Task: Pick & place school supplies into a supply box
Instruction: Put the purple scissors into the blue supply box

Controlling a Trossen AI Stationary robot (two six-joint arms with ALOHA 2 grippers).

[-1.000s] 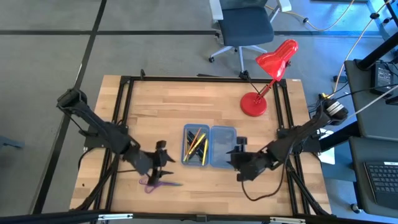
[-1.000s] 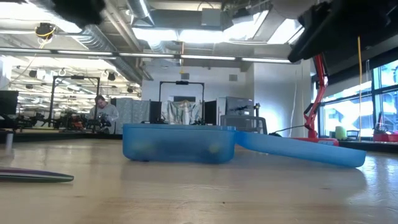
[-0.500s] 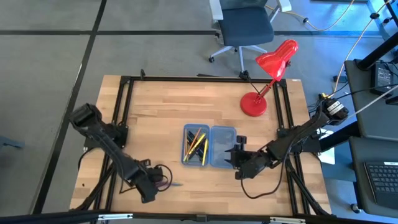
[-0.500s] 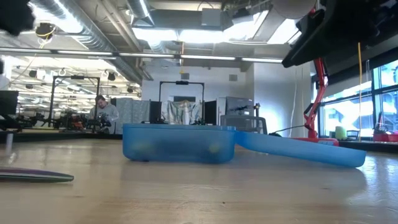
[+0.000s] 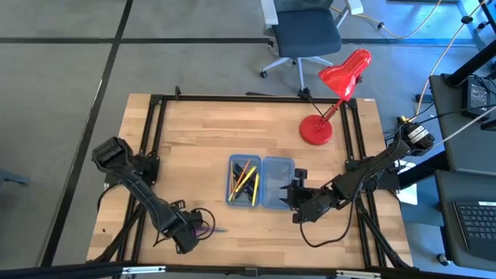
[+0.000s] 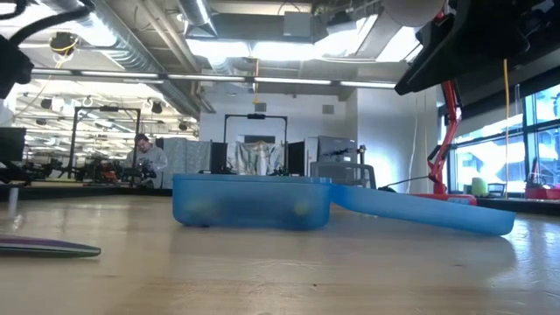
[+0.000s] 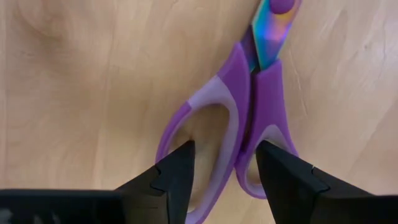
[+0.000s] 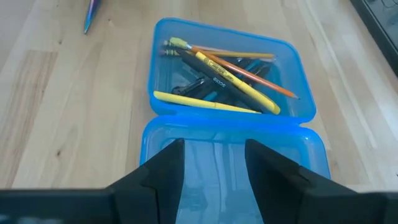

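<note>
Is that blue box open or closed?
Open. The box lies with both halves flat on the table, pens showing in one, the other empty.

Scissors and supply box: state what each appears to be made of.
Scissors: handles look like matte purple plastic in two shades; the blade looks like metal with an iridescent rainbow sheen. Supply box: likely translucent blue plastic, since the wood grain shows faintly through its glossy empty half.

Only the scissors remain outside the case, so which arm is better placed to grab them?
Left. The left gripper is open right above the scissors, its fingers straddling the handles. The right gripper hovers over the supply box.
</note>
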